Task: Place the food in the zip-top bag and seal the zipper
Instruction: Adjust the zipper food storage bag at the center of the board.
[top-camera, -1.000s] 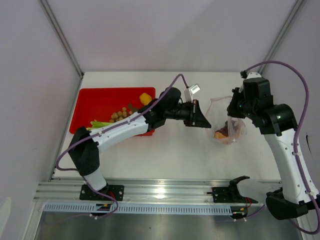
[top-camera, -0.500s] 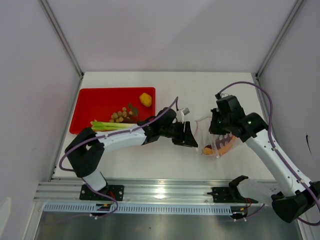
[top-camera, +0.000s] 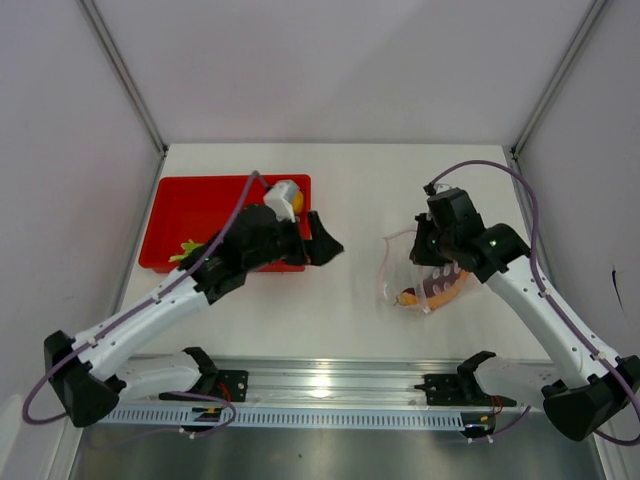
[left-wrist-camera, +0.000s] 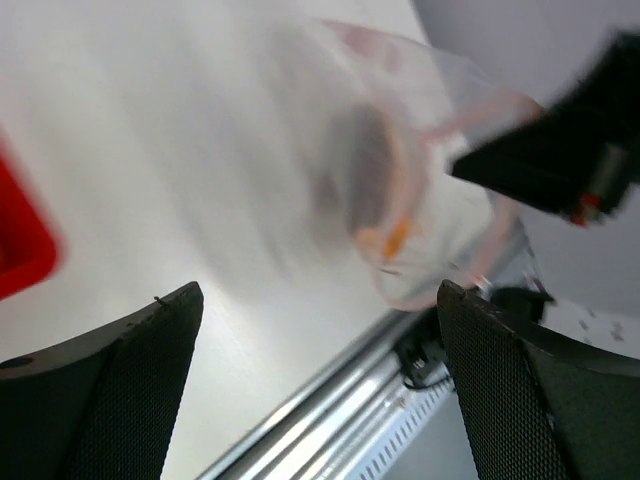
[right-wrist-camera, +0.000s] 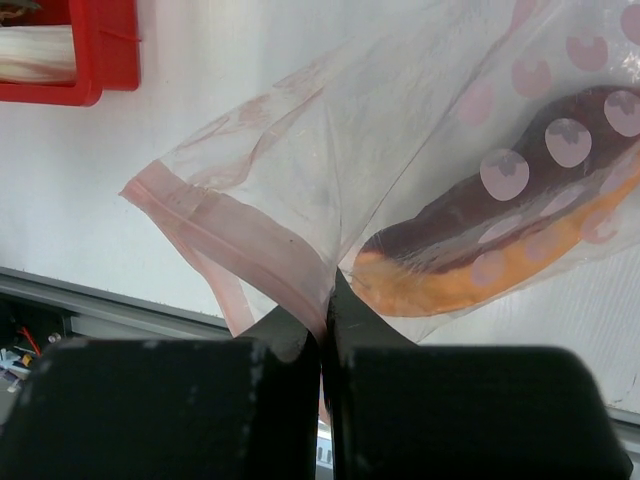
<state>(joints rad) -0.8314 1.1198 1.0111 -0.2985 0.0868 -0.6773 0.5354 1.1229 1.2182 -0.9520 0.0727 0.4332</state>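
Observation:
The zip-top bag (top-camera: 415, 285) lies right of centre, clear with pink dots. My right gripper (top-camera: 424, 256) is shut on its mouth, pinching the pink zipper (right-wrist-camera: 230, 232) between the fingertips (right-wrist-camera: 328, 300). Some of the food is inside the bag: a purple-brown sweet potato (right-wrist-camera: 500, 205) and an orange carrot-like piece (right-wrist-camera: 480, 278). My left gripper (top-camera: 322, 243) stands open and holds nothing, by the right end of the red tray (top-camera: 195, 205). In the blurred left wrist view the bag (left-wrist-camera: 400, 190) lies beyond the gripper (left-wrist-camera: 320, 335). A yellow fruit (top-camera: 296, 200) and green stalks (top-camera: 183, 247) show in the tray.
The left arm crosses over the tray and hides part of its contents. An aluminium rail (top-camera: 330, 385) runs along the near table edge. White walls close in the table on both sides and at the back.
The left gripper has opened and swung back left from the bag to the tray. The right gripper has carried the bag a little left and nearer, still shut on it.

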